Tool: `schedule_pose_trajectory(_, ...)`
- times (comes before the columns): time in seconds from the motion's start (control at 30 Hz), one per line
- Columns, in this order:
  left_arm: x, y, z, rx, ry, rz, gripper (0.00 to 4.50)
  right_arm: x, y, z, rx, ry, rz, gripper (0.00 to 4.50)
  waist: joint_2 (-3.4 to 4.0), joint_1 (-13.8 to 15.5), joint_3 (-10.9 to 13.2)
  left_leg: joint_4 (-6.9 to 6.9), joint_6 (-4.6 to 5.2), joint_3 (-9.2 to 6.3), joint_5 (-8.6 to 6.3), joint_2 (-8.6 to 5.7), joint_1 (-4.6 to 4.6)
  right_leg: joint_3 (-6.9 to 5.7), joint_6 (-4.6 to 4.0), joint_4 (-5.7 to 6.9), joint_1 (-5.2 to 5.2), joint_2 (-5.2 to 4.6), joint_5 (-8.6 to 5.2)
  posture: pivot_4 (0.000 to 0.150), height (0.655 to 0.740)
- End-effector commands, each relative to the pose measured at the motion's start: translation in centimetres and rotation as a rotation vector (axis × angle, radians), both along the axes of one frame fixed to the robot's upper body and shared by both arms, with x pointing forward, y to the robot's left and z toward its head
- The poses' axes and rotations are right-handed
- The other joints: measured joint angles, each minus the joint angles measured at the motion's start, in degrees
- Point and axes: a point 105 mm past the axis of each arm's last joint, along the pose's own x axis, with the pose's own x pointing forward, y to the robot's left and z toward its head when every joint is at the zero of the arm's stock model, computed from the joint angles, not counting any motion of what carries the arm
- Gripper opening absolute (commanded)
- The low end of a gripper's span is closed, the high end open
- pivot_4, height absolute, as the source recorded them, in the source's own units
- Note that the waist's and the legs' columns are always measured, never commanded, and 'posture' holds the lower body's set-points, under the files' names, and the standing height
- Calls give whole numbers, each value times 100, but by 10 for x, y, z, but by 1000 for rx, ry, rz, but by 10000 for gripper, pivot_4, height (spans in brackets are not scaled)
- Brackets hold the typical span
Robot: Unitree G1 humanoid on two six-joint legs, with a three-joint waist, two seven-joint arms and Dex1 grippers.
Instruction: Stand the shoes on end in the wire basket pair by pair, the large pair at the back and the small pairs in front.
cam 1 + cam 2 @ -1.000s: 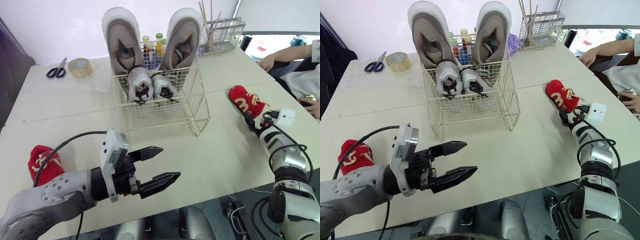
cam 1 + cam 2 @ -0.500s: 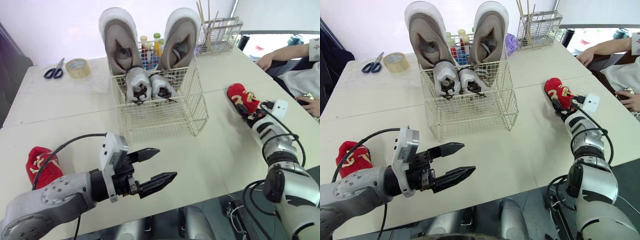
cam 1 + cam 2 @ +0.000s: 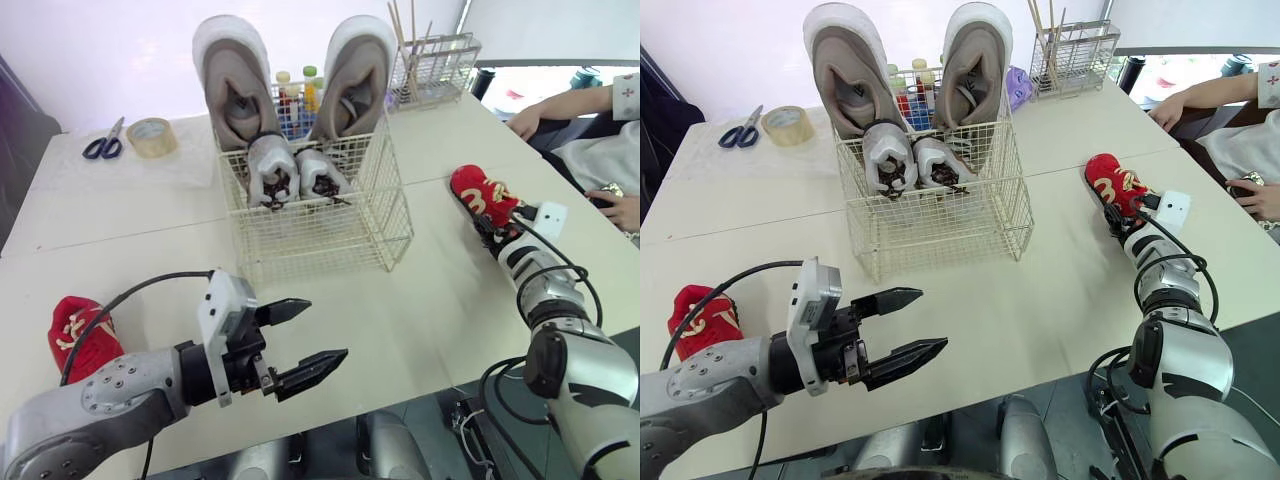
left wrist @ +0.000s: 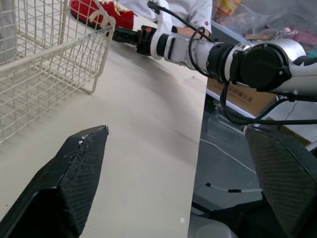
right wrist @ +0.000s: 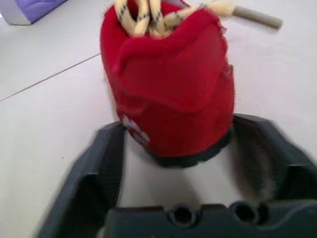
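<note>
Right hand (image 5: 179, 134) sits wide around the small red fabric shoe (image 5: 168, 74), guessing it's lined up to grab; left hand (image 3: 327, 328) hangs open, empty.

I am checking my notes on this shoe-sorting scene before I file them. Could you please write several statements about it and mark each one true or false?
1. The white wire basket holds large beige shoes at the back and small grey shoes in front, all on end. True.
2. The red fabric shoe near the left arm is inside the basket. False: it lies on the pale table, apart from the basket.
3. The left hand grips a shoe. False: it is open and empty above the table.
4. The right hand has its fingers on either side of the other red shoe. True.
</note>
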Motion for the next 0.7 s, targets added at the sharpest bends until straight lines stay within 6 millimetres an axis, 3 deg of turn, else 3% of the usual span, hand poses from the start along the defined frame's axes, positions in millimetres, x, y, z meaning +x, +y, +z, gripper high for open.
schedule_pose_trajectory(0.03,-2,1,7,2,-42,2,45000,6,2,14,-11,-44,-4,20130,0,-1,0,0,-1,0,-1,0,0,0,0,0,0,0,0,1500,7400)
schedule_pose_trajectory(0.1,-3,2,9,2,-47,3,45000,4,-2,15,-13,-46,-13,16366,0,-1,0,0,-1,0,-1,0,0,0,0,0,0,0,0,1500,7400)
schedule_pose_trajectory(0.17,-3,4,10,4,-49,6,45000,4,-4,16,-21,-53,-20,16048,0,0,0,0,-1,0,-1,0,0,0,0,0,0,-1,0,1500,7400)
schedule_pose_trajectory(0.27,0,10,16,-15,-62,27,45000,2,-20,43,-61,-144,-61,16048,5,8,3,0,-2,0,-2,0,0,0,0,0,-1,-1,0,1500,7400)
schedule_pose_trajectory(0.33,3,17,24,-32,-70,40,45000,0,-35,76,-89,-244,-103,16048,10,15,6,0,-3,0,-2,0,0,0,0,0,-1,-2,0,1500,7400)
schedule_pose_trajectory(0.43,8,33,46,-72,-96,49,45000,-15,-58,173,-200,-512,-145,16048,55,14,36,2,-3,2,-1,-2,-9,0,0,0,-10,-4,0,1500,7400)
schedule_pose_trajectory(0.53,13,52,59,-86,-80,62,45000,-32,-52,256,-312,-728,-109,16048,89,-3,57,4,1,7,0,-3,-13,0,0,2,-17,-5,0,1500,7400)
schedule_pose_trajectory(0.6,16,69,65,-95,-57,73,45000,-42,-22,311,-404,-875,31,16048,94,-53,60,-13,0,8,1,2,-11,1,0,1,-26,4,0,1500,7400)
schedule_pose_trajectory(0.7,28,95,75,-51,-92,146,45000,-63,55,377,-560,-1058,383,16048,96,-167,64,-23,-1,9,0,33,-9,0,0,5,-34,39,-1,1500,7400)
